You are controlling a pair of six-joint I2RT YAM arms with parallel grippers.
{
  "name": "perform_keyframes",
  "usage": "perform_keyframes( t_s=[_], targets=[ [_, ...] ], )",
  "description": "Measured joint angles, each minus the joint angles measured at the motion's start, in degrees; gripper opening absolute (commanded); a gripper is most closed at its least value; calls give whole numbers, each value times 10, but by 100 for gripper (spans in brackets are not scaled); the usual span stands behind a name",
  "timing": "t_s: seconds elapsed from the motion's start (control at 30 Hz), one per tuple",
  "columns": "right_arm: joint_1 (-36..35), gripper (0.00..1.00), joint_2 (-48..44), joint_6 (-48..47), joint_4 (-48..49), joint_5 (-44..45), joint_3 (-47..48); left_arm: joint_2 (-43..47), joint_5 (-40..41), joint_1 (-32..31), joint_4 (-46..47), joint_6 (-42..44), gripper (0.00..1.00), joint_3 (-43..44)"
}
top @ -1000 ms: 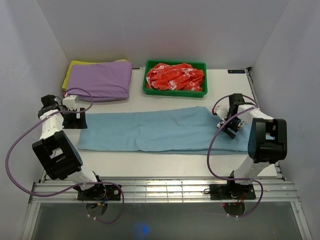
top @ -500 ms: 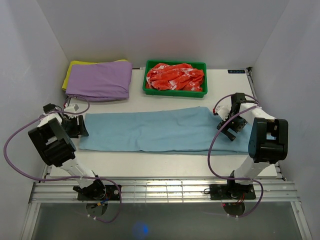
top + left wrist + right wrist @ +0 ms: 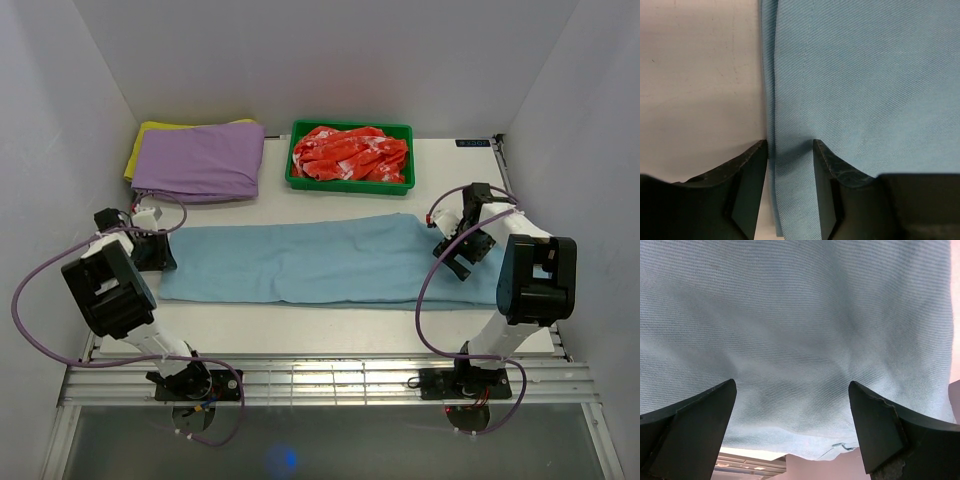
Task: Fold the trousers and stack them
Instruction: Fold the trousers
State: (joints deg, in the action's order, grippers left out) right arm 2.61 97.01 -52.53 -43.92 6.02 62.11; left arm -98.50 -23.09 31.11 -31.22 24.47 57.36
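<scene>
White table (image 3: 330, 325) | green bin (image 3: 350, 186): red-white cloth (image 3: 350, 155) | trousers (image 3: 300, 262) flat

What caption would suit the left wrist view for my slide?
Left gripper straddling the stitched edge of the light sky-blue cloth trousers on the pale table, jaws not yet shut.

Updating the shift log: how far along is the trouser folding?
Done: the trousers lie flat in one long strip across the table. In hand: the left pincer straddles their left edge; the right pincer hangs open over the right end. Left: folding them shorter and stacking.
</scene>
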Motion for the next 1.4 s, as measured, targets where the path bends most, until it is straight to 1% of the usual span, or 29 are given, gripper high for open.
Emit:
perform_keyframes(
  t_s=[0.03, 0.07, 0.13, 0.17, 0.2, 0.23, 0.4, 0.57, 0.67, 0.8, 0.9, 1.0, 1.1, 1.2, 1.3, 1.4],
  targets=[
    [0, 98, 0, 1, 0, 0, 1, 2, 1, -2, 5, 0, 48, -4],
    [0, 98, 0, 1, -2, -1, 3, 4, 4, -3, 12, -1, 40, -8],
    [-1, 98, 0, 4, -4, -2, 5, 4, 10, -7, 21, -4, 29, -12],
    [-1, 98, 0, 7, -8, -2, 8, 3, 11, -9, 26, -8, 13, -14],
    [-1, 98, 0, 7, -9, -2, 9, 1, 10, -10, 28, -14, 5, -13],
    [-1, 98, 0, 9, -12, -2, 11, 1, 9, -12, 28, -19, 0, -13],
    [-1, 98, 0, 12, -16, -2, 20, -3, 9, -12, 7, -25, 0, 5],
    [-1, 97, -5, 13, -28, -3, 20, -25, 2, 19, -82, -4, 0, 58],
    [0, 97, -17, 14, -33, -9, 20, -36, -1, 62, -166, 30, 0, 127],
    [3, 94, -34, 14, -43, -19, 20, -32, -1, 103, -220, 78, 0, 214],
    [6, 93, -43, 15, -50, -28, 20, -19, -8, 112, -254, 103, 0, 245],
    [13, 91, -48, 15, -61, -36, 20, -9, -40, 102, -307, 116, 0, 276],
    [26, 90, -53, 14, -65, -40, 19, 12, -78, 73, -348, 110, 0, 296],
    [49, 90, -55, 10, -70, -46, 18, 49, -112, 13, -371, 81, 0, 299],
    [76, 90, -55, 7, -74, -56, 18, 86, -144, -83, -372, 24, 0, 297],
    [100, 90, -54, 2, -77, -65, 18, 109, -174, -181, -344, -49, 0, 284]
  ],
)
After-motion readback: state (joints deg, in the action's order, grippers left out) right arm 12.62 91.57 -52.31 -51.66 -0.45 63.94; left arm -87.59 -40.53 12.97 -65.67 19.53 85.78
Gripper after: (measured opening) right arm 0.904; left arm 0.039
